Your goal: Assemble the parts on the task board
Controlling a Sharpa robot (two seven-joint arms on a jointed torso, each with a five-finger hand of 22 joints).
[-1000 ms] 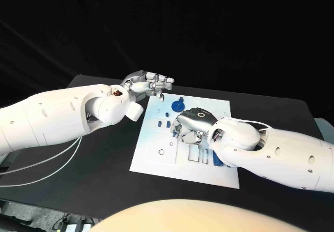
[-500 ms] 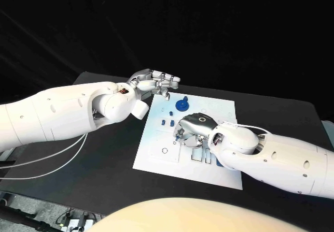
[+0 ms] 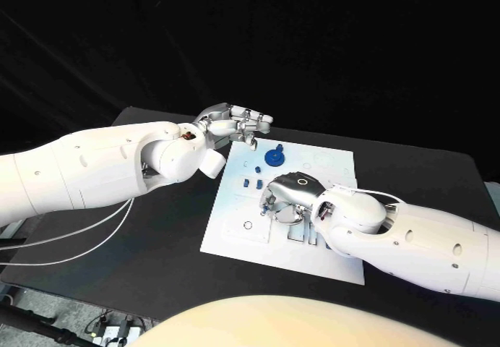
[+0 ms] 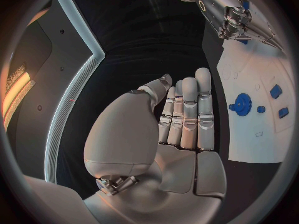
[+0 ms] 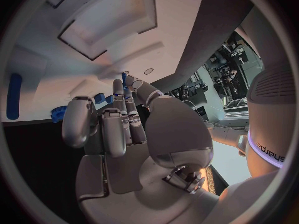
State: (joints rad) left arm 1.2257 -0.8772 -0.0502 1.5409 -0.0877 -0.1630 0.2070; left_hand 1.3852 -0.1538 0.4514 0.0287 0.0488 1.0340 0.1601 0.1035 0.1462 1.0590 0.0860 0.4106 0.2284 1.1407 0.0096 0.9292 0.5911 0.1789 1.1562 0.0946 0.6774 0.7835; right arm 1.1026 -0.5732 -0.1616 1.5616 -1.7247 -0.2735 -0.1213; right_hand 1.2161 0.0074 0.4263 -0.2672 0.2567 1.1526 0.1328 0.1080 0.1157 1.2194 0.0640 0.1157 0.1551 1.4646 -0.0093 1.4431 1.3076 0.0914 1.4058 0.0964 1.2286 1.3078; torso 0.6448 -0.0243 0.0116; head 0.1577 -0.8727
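The white task board (image 3: 235, 235) lies in the middle of the black table. A blue gear (image 3: 274, 157) stands near its far edge, with small blue parts (image 3: 246, 183) beside it and blue bars (image 3: 313, 233) nearer me. My right hand (image 3: 289, 196) is over the board's middle, fingers bent down onto it. A sliver of blue (image 5: 124, 77) shows by its fingertips (image 5: 118, 87); whether it is pinched is unclear. My left hand (image 3: 235, 120) hovers off the board's far left corner. Its fingers (image 4: 187, 109) lie straight and hold nothing. The gear (image 4: 241, 104) also shows beside that hand.
Black table (image 3: 156, 238) surrounds the board on all sides. White cables (image 3: 73, 242) trail over the table's left part under my left arm. My right forearm (image 3: 417, 242) covers the middle of the board's right edge.
My right hand has sunk slightly toward the board's middle. My left hand has stayed still near the far corner. No part has visibly moved.
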